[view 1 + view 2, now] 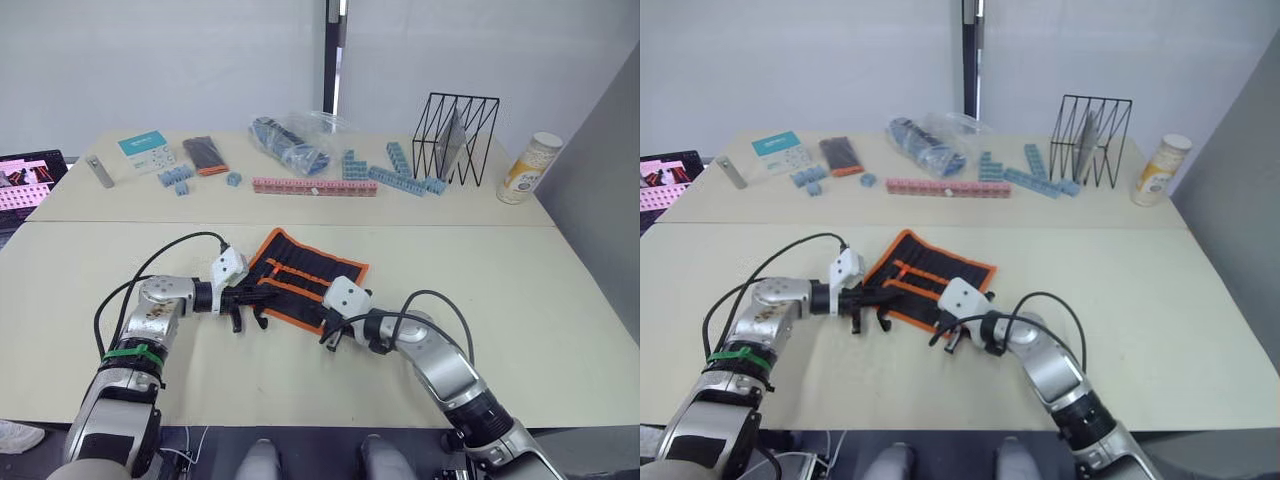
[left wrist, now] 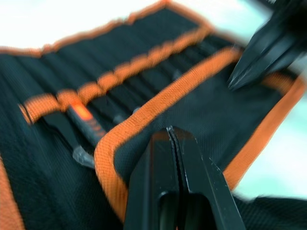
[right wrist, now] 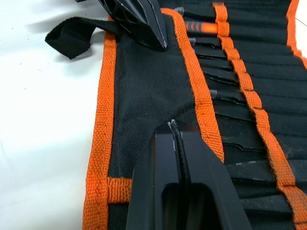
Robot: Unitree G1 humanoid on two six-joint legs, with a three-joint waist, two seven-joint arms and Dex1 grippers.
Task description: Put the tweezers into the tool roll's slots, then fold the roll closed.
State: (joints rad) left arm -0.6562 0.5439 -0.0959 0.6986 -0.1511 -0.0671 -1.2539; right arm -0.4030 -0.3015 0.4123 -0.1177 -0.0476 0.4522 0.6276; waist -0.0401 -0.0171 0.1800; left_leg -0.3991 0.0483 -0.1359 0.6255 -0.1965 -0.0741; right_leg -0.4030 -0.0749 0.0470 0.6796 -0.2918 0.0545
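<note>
Here we find the tool roll (image 1: 305, 277) lying open on the near table (image 1: 560, 300), angled between the two arms, with the tweezers (image 3: 225, 93) tucked in the slots (image 3: 249, 158) under the orange stripe. The left gripper (image 2: 173, 139) rests on the roll's near flap with its fingers pressed together, holding nothing we can see. The right gripper (image 3: 173, 127) sits on the same flap toward its other end, fingers likewise closed tip to tip. The small black strap (image 3: 72, 36) trails off the roll's edge onto the table.
</note>
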